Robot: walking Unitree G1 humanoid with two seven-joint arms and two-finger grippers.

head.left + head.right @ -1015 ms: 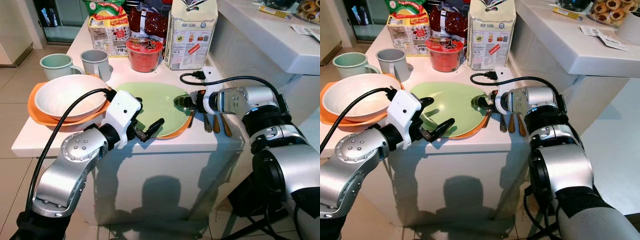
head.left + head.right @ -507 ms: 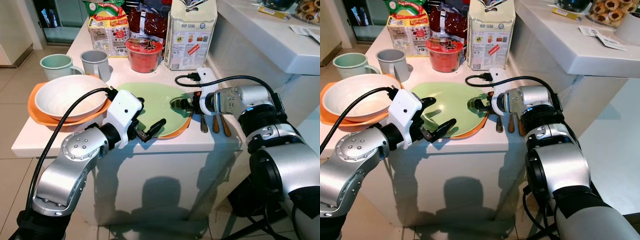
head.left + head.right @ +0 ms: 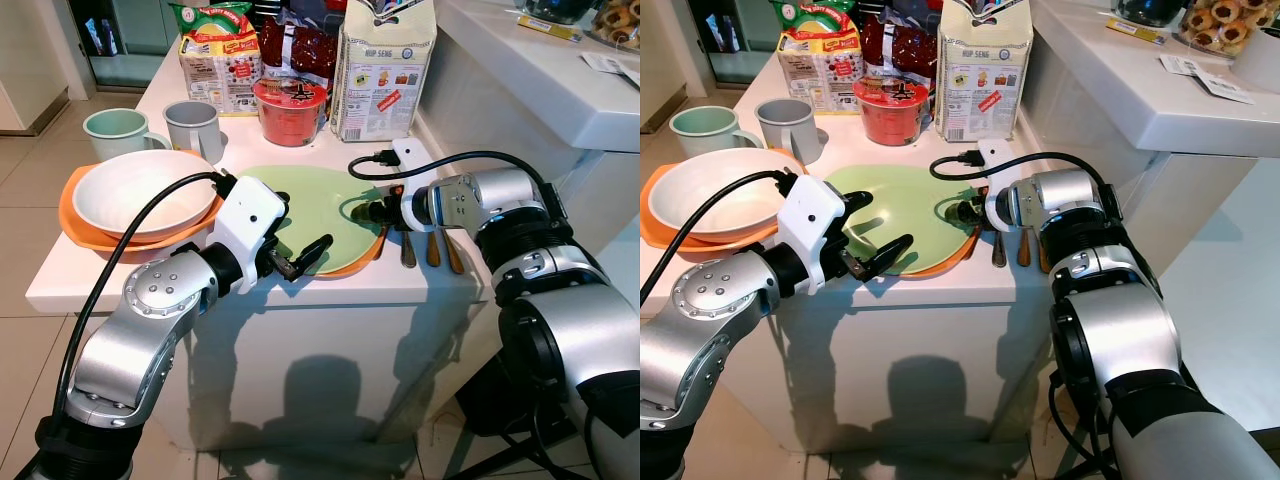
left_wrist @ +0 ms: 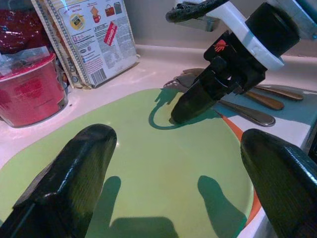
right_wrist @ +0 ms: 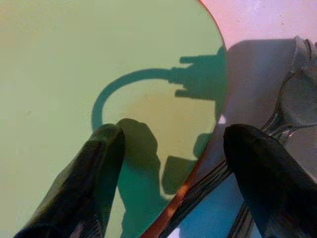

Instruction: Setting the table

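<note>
I see the green plate (image 3: 310, 205) bare, resting on an orange plate (image 3: 350, 268); the white bowl (image 3: 135, 190) looks empty; both the left gripper (image 3: 292, 240) and the right gripper (image 3: 372, 211) have fingers wide, holding nothing; since a second ago the right gripper drew back slightly toward the cutlery (image 3: 428, 245).

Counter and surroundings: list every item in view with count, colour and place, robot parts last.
Counter: one, white, ahead.
Green plate: one, on an orange plate, centre.
Bowl: one, white, on an orange plate, left.
Mugs: two, mint and grey, behind the bowl.
Noodle cup: one, red, behind the green plate.
Food packs: three, yellow-red, dark red, white, at the back.
Cutlery: several pieces, right of the green plate.
Left end effector: open, over the green plate's near edge.
Right end effector: open, over its right edge.
</note>
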